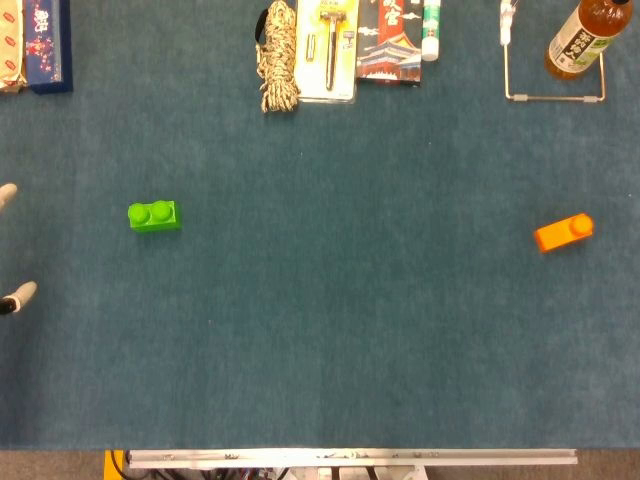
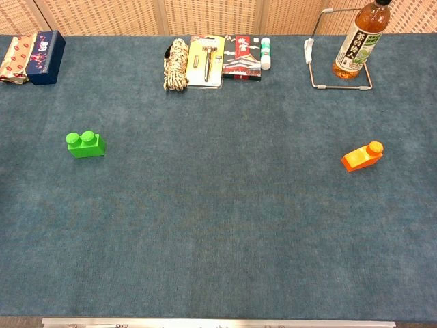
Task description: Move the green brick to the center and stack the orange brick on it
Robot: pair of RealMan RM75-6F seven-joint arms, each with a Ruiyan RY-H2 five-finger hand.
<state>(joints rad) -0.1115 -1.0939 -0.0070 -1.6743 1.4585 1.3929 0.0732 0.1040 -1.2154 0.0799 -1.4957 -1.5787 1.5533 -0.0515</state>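
Note:
The green brick [image 1: 154, 215] [image 2: 85, 144] lies on the left part of the blue table mat, studs up. Far to the right lies the orange brick [image 1: 564, 232] [image 2: 362, 157], turned at a slight angle. Only two pale fingertips of my left hand [image 1: 18, 298] poke in at the left edge of the head view. They are spread apart with nothing between them, well left of the green brick. The chest view shows no hand. My right hand appears in neither view.
Along the far edge lie patterned boxes [image 1: 35, 45] [image 2: 31, 49], a coiled rope [image 1: 278, 55], a packaged tool [image 1: 330, 45], a small bottle [image 1: 431, 30], and a tea bottle [image 1: 585, 38] on a wire stand [image 1: 555, 97]. The table's metal front rim [image 1: 350, 457] runs along the bottom.

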